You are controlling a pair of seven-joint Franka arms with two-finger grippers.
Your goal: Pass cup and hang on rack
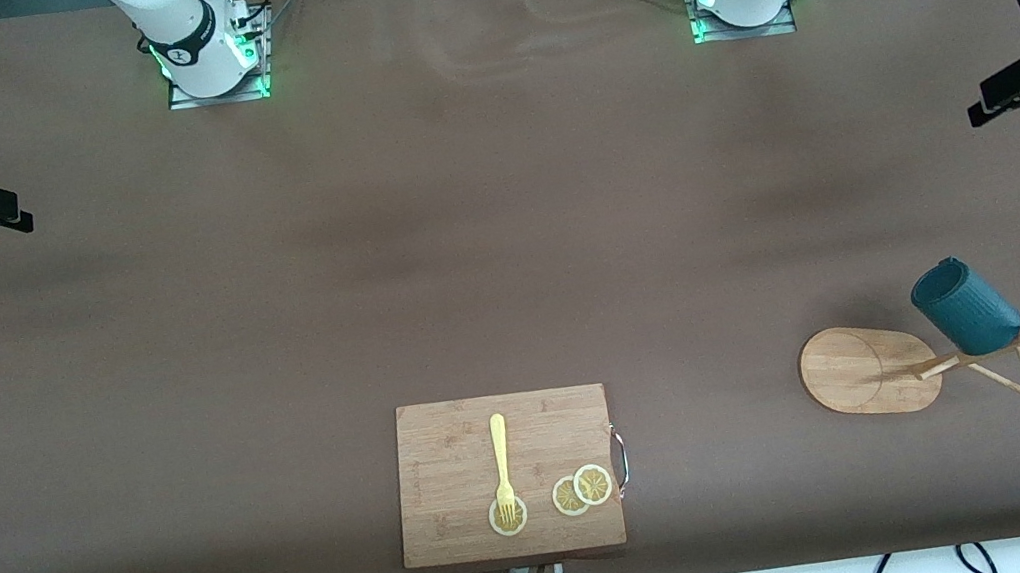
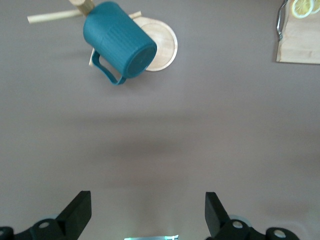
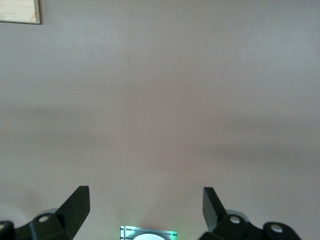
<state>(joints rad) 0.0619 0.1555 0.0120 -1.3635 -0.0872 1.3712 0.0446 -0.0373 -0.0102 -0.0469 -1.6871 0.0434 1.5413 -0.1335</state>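
- Nearest the front camera, a rectangular bamboo cutting board [image 1: 455, 456] lies on the brown desk [image 1: 506, 257], carrying a yellow plastic fork [image 1: 501, 465] and round lemon slices [image 1: 582, 490].
- Toward the left arm's end, the light wooden mug rack [image 1: 871, 369] with an oval base carries the dark teal ribbed cup [image 1: 965, 307] on a peg.
- The left pincer [image 2: 147, 212] hangs released over bare desk.
- The right pincer [image 3: 146, 210] hangs released, grasping nothing.

Even overhead light, soft shadow bands across the table [image 1: 501, 227], slight blur.
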